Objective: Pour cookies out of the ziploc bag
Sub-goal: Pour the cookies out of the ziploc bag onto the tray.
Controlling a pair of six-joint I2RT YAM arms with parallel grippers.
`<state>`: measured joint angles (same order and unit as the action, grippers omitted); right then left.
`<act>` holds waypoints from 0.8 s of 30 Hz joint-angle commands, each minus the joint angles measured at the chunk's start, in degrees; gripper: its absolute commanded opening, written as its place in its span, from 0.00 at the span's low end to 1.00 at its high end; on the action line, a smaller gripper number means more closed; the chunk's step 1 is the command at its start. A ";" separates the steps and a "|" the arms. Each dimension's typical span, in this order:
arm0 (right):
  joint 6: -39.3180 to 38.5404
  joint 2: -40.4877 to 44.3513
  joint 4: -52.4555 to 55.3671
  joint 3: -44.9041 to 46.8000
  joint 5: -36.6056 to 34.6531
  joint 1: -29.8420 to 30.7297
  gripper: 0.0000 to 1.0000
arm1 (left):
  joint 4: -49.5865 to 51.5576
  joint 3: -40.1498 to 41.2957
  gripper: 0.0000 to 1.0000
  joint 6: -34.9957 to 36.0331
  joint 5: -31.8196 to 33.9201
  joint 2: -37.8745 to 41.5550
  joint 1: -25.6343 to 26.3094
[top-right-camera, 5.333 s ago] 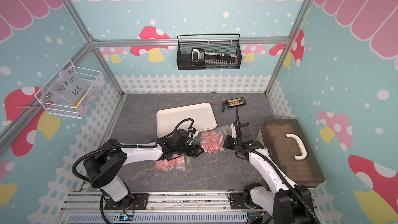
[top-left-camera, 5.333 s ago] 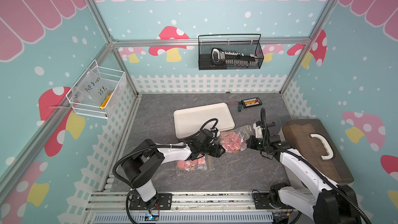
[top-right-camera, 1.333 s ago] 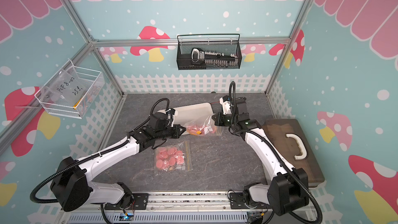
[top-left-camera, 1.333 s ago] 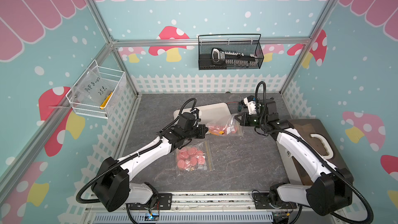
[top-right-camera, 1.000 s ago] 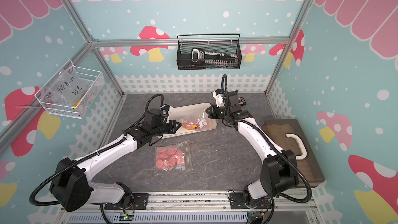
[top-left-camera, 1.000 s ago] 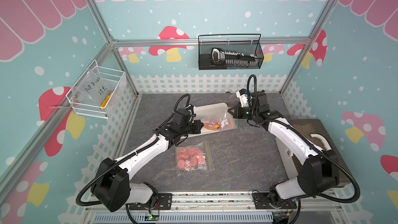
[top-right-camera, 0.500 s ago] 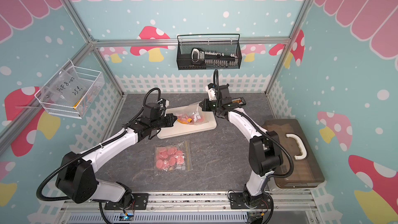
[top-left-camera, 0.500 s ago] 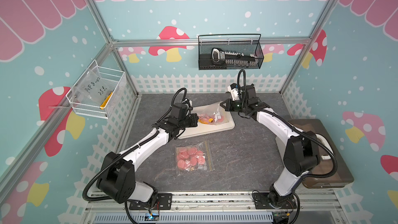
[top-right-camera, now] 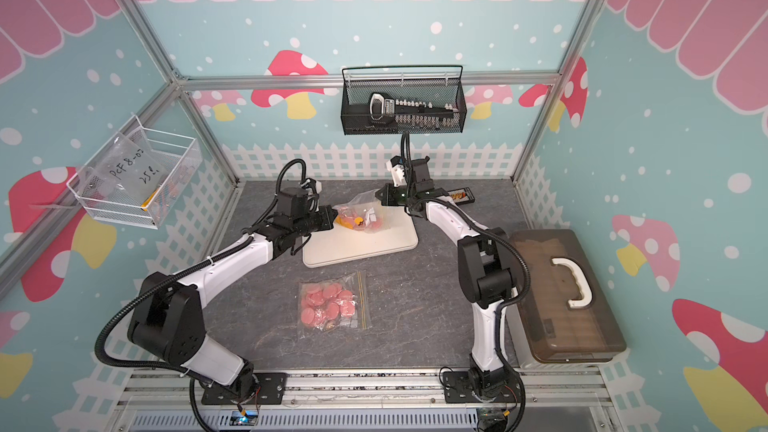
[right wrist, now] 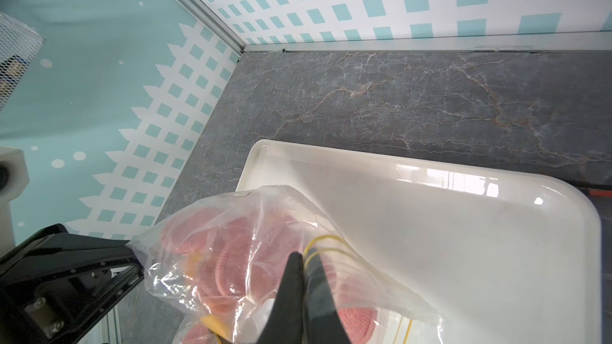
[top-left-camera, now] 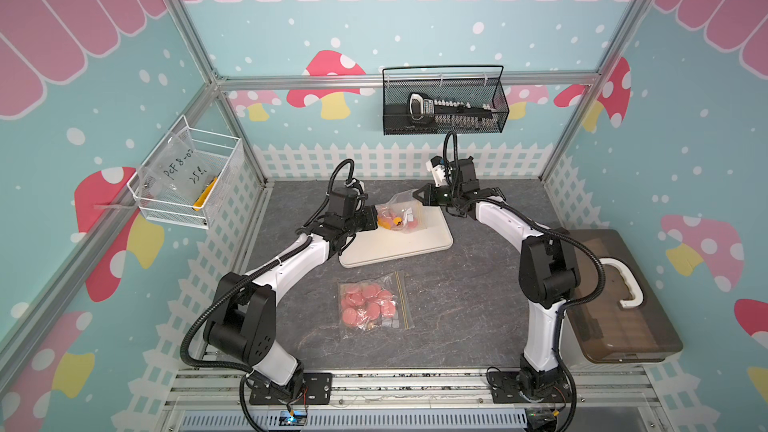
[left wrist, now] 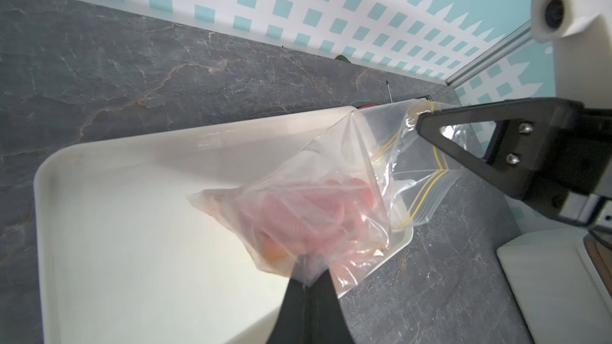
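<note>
A clear ziploc bag (top-left-camera: 400,214) (top-right-camera: 362,213) hangs stretched between my two grippers over the far half of the white tray (top-left-camera: 399,249) (top-right-camera: 361,250). Several pink cookies (left wrist: 298,223) (right wrist: 228,269) lie bunched inside it. My left gripper (top-left-camera: 375,221) (left wrist: 308,281) is shut on a corner of the bag's closed end. My right gripper (top-left-camera: 417,195) (right wrist: 303,256) is shut on the yellow-striped zip edge, held at about the same height. No cookies lie on the tray.
A second flat bag of pink cookies (top-left-camera: 372,305) lies on the grey table in front of the tray. A brown case with a white handle (top-left-camera: 615,297) stands at the right. Wire baskets (top-left-camera: 444,105) (top-left-camera: 187,180) hang on the walls. A small device (top-right-camera: 459,194) lies at the back.
Both arms have carried the bag away from the table's middle, back and up over the tray. The second bag has not moved.
</note>
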<state>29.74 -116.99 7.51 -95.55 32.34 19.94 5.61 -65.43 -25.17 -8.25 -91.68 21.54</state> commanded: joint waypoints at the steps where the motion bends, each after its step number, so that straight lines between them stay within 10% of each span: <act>1: -2.28 -1.56 -1.61 -2.92 1.30 0.27 0.00 | -4.11 -2.25 0.00 2.01 1.30 -1.42 -0.10; 24: -2.31 -3.90 -6.37 5.48 1.34 -2.71 0.00 | -5.90 -7.62 0.00 8.92 4.10 -7.01 1.70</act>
<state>26.85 -121.97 3.33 -91.22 32.67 17.69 1.45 -70.11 -18.96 -5.82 -97.89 22.24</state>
